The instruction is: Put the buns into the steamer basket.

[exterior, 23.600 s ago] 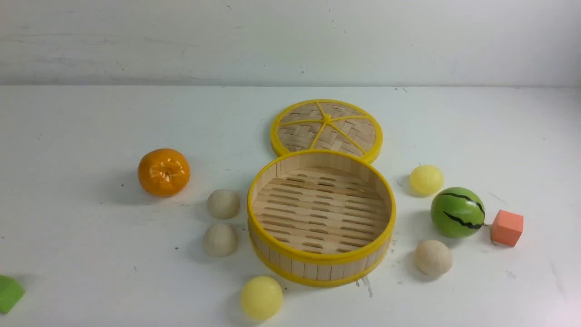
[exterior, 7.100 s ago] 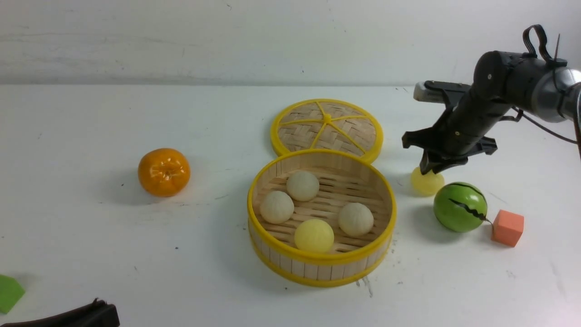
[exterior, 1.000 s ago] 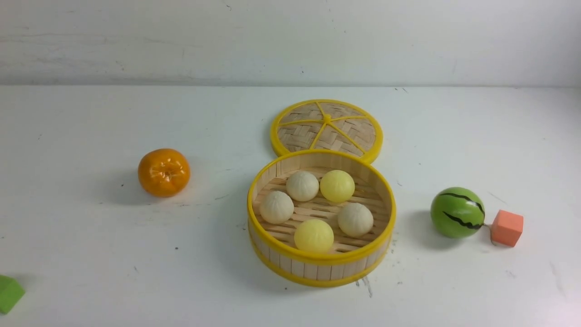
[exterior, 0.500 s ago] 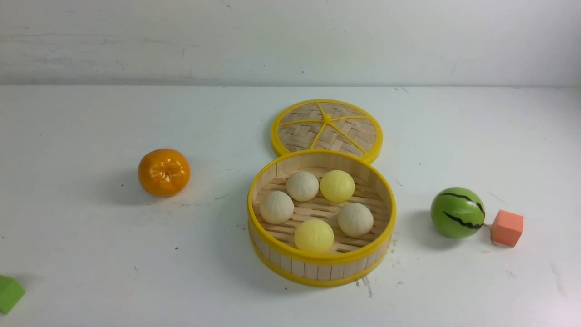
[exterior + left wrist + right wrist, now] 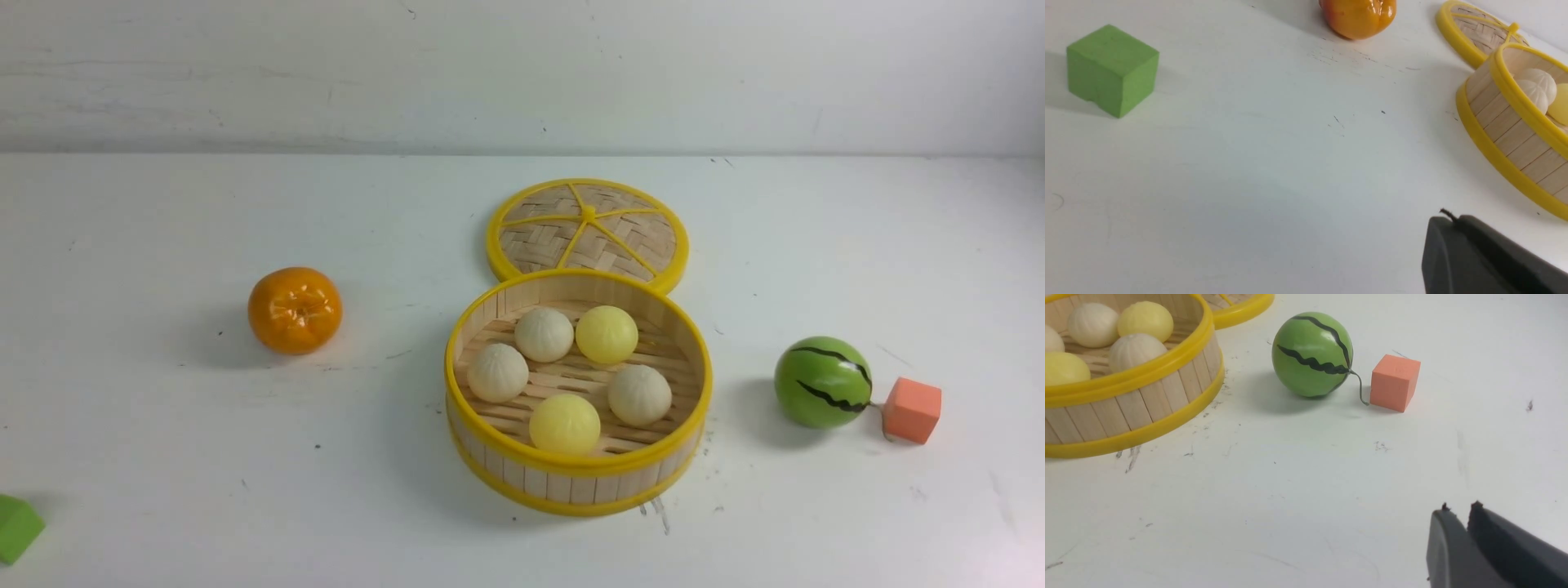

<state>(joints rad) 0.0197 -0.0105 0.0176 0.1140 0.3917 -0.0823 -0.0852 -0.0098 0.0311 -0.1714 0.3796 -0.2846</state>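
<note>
all five buns (image 5: 564,423) sit in the steamer basket (image 5: 578,469); right gripper (image 5: 1457,516) looks clenched and empty (left gripper (image 5: 1447,228) too), so best keep both arms clear.

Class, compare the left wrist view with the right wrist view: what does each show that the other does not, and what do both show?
Only the left wrist view shows the green block and the orange. Only the right wrist view shows the watermelon ball and the orange-pink cube beside it. Both show the steamer basket with buns inside, part of its lid, and the white table.
</note>
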